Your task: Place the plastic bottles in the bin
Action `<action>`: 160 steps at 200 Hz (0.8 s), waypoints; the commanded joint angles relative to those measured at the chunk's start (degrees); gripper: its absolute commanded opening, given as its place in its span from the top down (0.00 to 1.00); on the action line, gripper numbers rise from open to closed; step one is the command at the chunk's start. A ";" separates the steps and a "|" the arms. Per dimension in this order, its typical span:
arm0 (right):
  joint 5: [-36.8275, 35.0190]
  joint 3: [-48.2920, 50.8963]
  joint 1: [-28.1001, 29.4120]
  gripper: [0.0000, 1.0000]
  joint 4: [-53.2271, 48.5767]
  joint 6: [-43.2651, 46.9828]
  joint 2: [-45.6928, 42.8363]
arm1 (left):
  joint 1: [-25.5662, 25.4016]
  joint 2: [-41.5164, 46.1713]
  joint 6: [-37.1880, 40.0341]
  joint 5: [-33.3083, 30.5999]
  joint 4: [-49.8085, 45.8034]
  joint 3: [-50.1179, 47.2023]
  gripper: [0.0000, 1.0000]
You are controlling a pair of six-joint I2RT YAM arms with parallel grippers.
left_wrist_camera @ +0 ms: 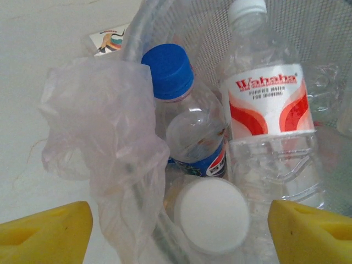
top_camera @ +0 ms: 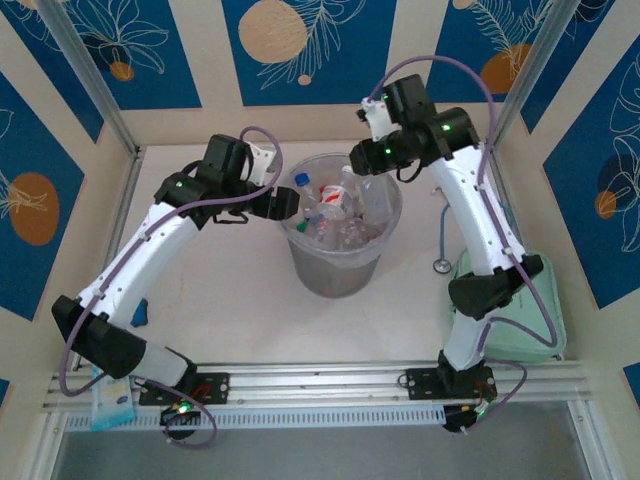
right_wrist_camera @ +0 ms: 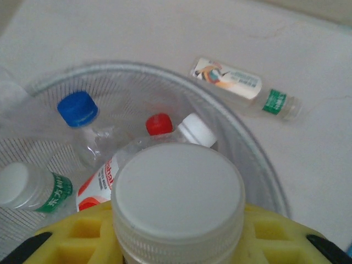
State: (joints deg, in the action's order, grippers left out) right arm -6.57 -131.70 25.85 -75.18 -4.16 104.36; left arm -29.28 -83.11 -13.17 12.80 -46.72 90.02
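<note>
While the bin (top_camera: 340, 270) stands upright at the middle of the tabletop (top_camera: 230, 290), a loose clear bag crumpled over one side of the rim, the contents list as follows

Item 1, plastic bottles inside the bin: several, heaped. The left wrist view shows a blue-capped bottle (left_wrist_camera: 168, 71) just inside the rim, a Wahaha bottle (left_wrist_camera: 269, 104) with red-and-white label at its 3 o'clock, and a white-capped bottle (left_wrist_camera: 212, 214) at its 6 o'clock. The right wrist view adds a red cap (right_wrist_camera: 159, 124) and a green-labelled bottle (right_wrist_camera: 33, 190) at the 8 o'clock wall.

Item 2, loose bottle (right_wrist_camera: 242, 85): lies on its side on the tabletop, outside the bin, at 1 o'clock of the rim in the right wrist view.

Item 3, left fingers (left_wrist_camera: 179, 234): at the bin's 9 o'clock rim in the top view, spread wide, nothing between them gripped.

Item 4, right fingers (right_wrist_camera: 176, 245): above the bin's 1 o'clock side, closed on a held bottle (right_wrist_camera: 179, 198) with a broad white cap, over the bin's mouth.

Item 5, pale green case (top_camera: 530, 310): on the tabletop at 4 o'clock of the bin, apart from it
</note>
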 commanded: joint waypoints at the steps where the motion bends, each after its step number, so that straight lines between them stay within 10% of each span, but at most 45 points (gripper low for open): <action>1: 0.75 -0.09 2.12 0.96 -5.04 4.06 2.40 | 0.36 -0.03 -0.34 0.50 0.68 -1.22 0.19; 93: -0.23 8.36 3.95 0.92 -4.61 -4.00 8.10 | 0.36 0.58 -1.62 1.51 2.76 -2.83 0.22; 160: -2.77 -6.35 3.07 0.32 -10.14 -6.93 6.00 | 0.36 0.68 -1.16 1.27 2.69 -1.63 0.22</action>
State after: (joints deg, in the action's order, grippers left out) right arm -9.06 -131.04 28.56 -78.04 -9.06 109.38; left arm -29.28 -83.11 -14.33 13.43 -44.36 87.46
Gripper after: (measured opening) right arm 0.607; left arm 0.786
